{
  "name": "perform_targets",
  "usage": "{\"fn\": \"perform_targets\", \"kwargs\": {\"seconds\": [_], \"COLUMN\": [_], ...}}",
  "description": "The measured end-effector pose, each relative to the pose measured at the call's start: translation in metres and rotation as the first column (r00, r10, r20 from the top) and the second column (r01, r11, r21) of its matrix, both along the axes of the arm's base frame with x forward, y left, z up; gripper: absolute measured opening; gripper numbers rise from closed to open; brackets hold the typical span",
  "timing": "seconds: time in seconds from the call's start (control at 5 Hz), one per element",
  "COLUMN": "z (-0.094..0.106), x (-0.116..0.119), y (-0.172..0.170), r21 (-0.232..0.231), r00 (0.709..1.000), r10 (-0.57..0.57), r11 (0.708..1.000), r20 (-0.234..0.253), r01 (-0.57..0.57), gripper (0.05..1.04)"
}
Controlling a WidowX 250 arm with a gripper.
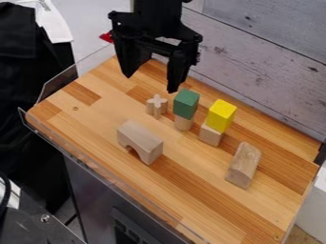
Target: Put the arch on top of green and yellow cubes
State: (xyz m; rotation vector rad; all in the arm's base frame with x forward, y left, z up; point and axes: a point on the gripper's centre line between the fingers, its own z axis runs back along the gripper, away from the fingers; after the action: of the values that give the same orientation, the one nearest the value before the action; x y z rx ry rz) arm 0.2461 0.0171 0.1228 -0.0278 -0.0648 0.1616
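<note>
At the top of the frame, just left of centre, the robot arm [157,9] is black, a thick, blocky column above an equally black gripper [151,84]. The gripper has a wide, angular body with notched edges and small knobbly projections at its sides, and two chunky fingers [132,56] that taper to narrow, blunt tips. Some of the bumps along its right-hand edge look like screw heads or bolts, though the dark surfaces make that hard to tell.

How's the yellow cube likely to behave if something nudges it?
The yellow cube would probably slide or topple, since it's perched on a small block rather than on the table. It looks rigid, with flat faces and crisp edges, so it likely wouldn't squash or roll far.
</note>
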Motion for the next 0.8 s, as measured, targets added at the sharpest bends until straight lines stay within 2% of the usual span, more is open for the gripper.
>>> {"fn": "perform_targets", "kwargs": {"seconds": [0.2,0.4,0.6,0.8], "z": [-0.007,-0.017,-0.020,-0.038], "x": [-0.003,-0.001,0.002,-0.002], "y": [-0.001,-0.003,-0.003,0.000], "r21": [-0.002,-0.029,-0.053,-0.036], "r00": [1.000,0.984,0.946,0.853], "r10": [0.000,0.179,0.323,0.522], "r11": [1.000,0.983,0.945,0.852], "r20": [-0.028,0.001,0.026,-0.007], "r01": [0.000,-0.179,-0.321,-0.522], "gripper": [1.000,1.000,1.000,1.000]}}
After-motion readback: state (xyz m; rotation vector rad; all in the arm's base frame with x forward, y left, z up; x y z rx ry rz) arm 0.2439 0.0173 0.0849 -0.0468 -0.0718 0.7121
